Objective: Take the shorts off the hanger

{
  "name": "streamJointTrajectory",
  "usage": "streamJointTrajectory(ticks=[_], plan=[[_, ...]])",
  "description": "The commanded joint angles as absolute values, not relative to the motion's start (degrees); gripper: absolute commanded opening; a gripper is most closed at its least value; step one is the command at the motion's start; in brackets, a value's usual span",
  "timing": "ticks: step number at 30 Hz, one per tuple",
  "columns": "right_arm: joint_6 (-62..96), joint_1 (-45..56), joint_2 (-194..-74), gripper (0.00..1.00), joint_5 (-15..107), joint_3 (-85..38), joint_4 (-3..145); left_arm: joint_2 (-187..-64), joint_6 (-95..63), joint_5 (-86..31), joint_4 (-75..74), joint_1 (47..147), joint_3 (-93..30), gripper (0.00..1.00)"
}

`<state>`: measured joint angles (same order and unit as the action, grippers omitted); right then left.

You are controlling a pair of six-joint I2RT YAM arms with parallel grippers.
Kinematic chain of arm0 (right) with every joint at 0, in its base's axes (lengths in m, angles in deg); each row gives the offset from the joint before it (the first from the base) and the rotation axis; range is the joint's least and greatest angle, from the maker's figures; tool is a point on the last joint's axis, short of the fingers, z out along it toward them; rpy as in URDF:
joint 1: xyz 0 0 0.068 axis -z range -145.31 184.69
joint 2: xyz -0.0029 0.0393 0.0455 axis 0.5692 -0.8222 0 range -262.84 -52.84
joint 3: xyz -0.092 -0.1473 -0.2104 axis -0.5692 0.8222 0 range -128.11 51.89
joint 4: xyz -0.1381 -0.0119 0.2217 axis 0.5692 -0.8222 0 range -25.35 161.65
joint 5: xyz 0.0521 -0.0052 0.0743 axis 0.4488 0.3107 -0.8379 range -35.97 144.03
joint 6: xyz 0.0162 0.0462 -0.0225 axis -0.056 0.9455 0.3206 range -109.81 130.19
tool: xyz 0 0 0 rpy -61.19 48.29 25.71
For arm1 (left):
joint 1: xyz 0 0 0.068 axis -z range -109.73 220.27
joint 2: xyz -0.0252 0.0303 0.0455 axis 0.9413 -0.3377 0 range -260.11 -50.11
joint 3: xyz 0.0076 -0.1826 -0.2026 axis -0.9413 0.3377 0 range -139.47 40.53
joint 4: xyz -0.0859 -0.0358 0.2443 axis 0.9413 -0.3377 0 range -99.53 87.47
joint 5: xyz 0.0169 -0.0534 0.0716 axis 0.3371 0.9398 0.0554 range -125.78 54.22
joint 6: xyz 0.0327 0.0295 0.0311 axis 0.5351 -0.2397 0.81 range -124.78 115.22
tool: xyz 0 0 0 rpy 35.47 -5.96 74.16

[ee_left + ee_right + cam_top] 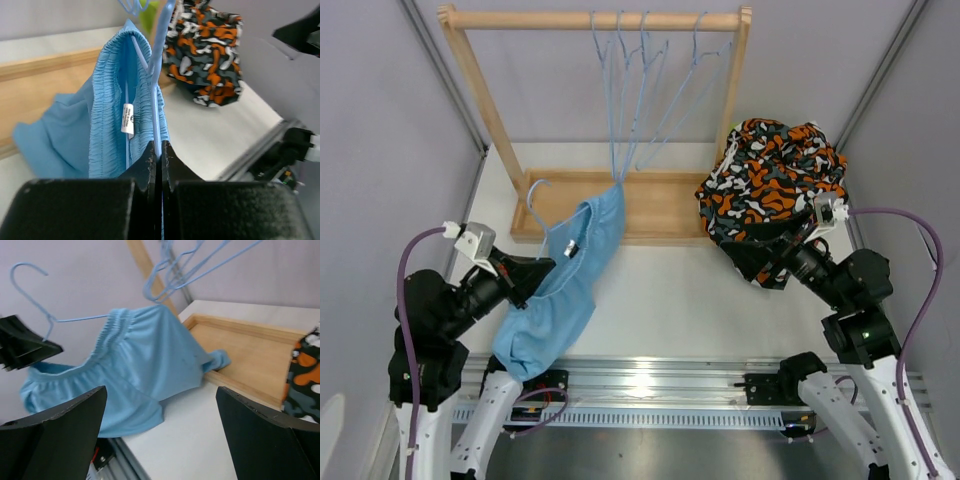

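Note:
The light blue shorts [570, 290] hang from a light blue wire hanger [533, 200], off the rack, and sag onto the table's front left. My left gripper [535, 275] is shut on the hanger's wire [156, 115] beside the elastic waistband [105, 125]. The orange-black-white camouflage shorts [770, 185] lie heaped at the right end of the rack base. My right gripper [765, 262] is open and empty just in front of that heap; it faces the blue shorts [145, 365] across the table. A bit of lime green [147, 15] shows behind the hanger. Navy and yellow shorts are not visible.
The wooden rack [595, 18] stands at the back with several empty blue hangers [640, 90] on its bar. Its flat wooden base [660, 205] lies between the two garments. An aluminium rail [650, 380] runs along the near table edge.

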<state>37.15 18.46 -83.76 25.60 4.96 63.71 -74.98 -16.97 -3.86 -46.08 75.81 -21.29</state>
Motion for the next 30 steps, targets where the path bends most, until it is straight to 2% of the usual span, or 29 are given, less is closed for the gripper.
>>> streamJointTrajectory(ticks=[1,6,9,12,13,17,19,22,23,25,27,30], plan=[[36.0,14.5,-85.0,0.99,24.8,0.6,63.5,-73.1,-25.3,5.9,-31.3,76.6,-19.1,0.00],[30.5,5.4,-87.9,0.99,35.5,-4.9,54.0,-75.8,-21.8,-1.7,-38.7,78.1,-25.0,0.00],[25.8,-2.0,-90.0,1.00,54.5,-7.5,48.9,-76.7,-21.4,-11.5,-42.5,78.1,-27.5,0.00],[22.9,-9.5,-91.6,1.00,66.7,-8.6,47.0,-78.3,-20.2,-16.0,-45.4,78.1,-28.8,0.00],[21.3,-11.2,-92.1,0.99,73.2,-8.7,46.7,-79.2,-20.2,-16.5,-45.7,78.2,-29.1,0.00],[16.8,-18.8,-96.3,1.00,84.7,-9.3,48.0,-89.2,-19.1,-13.4,-45.2,78.3,-34.5,0.00],[15.5,-23.8,-98.3,1.00,89.8,-9.5,49.0,-93.2,-16.9,-15.7,-47.6,81.0,-42.1,0.00],[13.1,-28.0,-99.0,0.99,97.2,-9.3,50.9,-101.5,-8.9,-32.9,-53.3,91.8,-52.2,0.00],[12.2,-28.3,-99.0,1.00,98.7,-8.8,51.7,-103.8,-7.4,-46.0,-55.0,99.1,-56.1,0.00],[12.0,-28.4,-98.7,0.99,99.2,-8.6,51.9,-109.5,-4.2,-57.8,-57.0,105.9,-59.6,0.00],[11.7,-28.4,-98.0,1.00,99.2,-7.7,52.8,-111.5,-2.4,-62.7,-57.0,112.4,-59.8,0.00],[11.3,-28.4,-96.0,1.00,97.7,-6.4,53.6,-111.2,-4.0,-61.2,-57.7,118.4,-61.1,0.00]])
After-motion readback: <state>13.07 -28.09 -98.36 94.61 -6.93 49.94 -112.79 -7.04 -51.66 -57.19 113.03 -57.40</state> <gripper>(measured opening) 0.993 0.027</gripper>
